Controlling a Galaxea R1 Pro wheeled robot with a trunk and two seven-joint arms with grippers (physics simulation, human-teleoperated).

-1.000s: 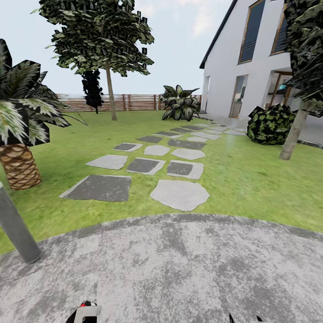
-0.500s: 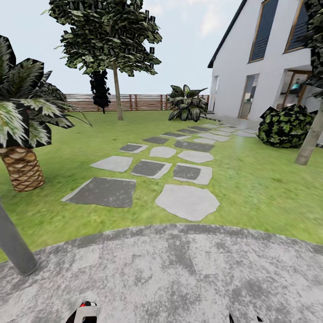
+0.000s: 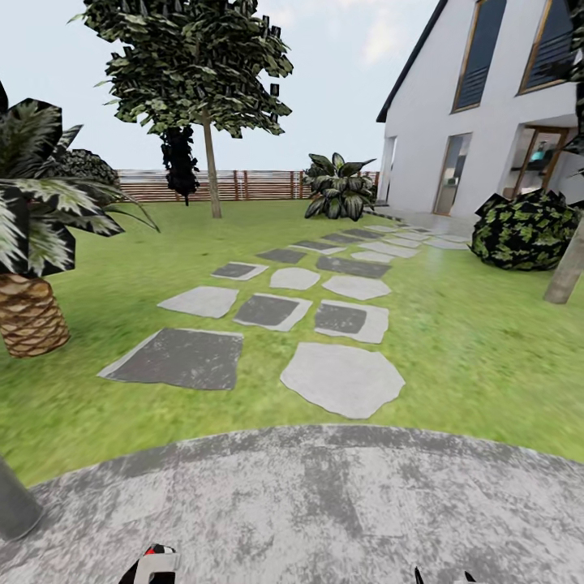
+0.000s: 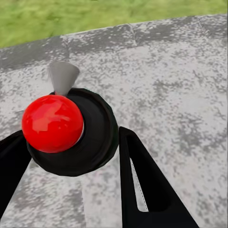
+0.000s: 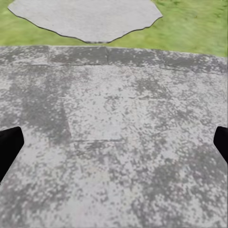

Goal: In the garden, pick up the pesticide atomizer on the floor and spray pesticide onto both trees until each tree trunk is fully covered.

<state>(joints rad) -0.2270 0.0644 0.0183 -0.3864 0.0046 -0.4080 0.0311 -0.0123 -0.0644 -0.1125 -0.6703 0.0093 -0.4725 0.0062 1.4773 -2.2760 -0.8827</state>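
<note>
- Since a second ago my whole head view has swung and slid forward: the palm (image 3: pixel 28 268) sits further to my left and lower, the grey pole (image 3: pixel 12 507) has dropped almost out at the left edge, and the house (image 3: pixel 487 122) has shifted right. That is my camera moving, not the garden.
- My left gripper (image 4: pixel 71 156) is closed around the pesticide atomizer (image 4: pixel 71 133); its black round body with red knob (image 4: pixel 52 123) and grey nozzle (image 4: pixel 62 76) sits between my two black fingers (image 4: pixel 147 185), which touch its sides.
- My right gripper (image 5: pixel 114 142) is spread wide with nothing between its fingers, their black tips just showing at either edge over the paving.
- I stand on a round grey paved pad (image 3: pixel 324 503); its curved edge meets the lawn (image 3: pixel 470 349) just ahead.
- Stepping stones (image 3: pixel 341 377) run forward toward the house, with open grass on both sides.
- One tree (image 3: pixel 195 65) with its straight trunk (image 3: pixel 212 170) stands far ahead to the left, near the fence (image 3: pixel 243 185).
- A second thick trunk (image 3: pixel 565 276) leans at the right edge, beside a dark bush (image 3: pixel 523 231).
- No white specks are discernible on either trunk from here.
</note>
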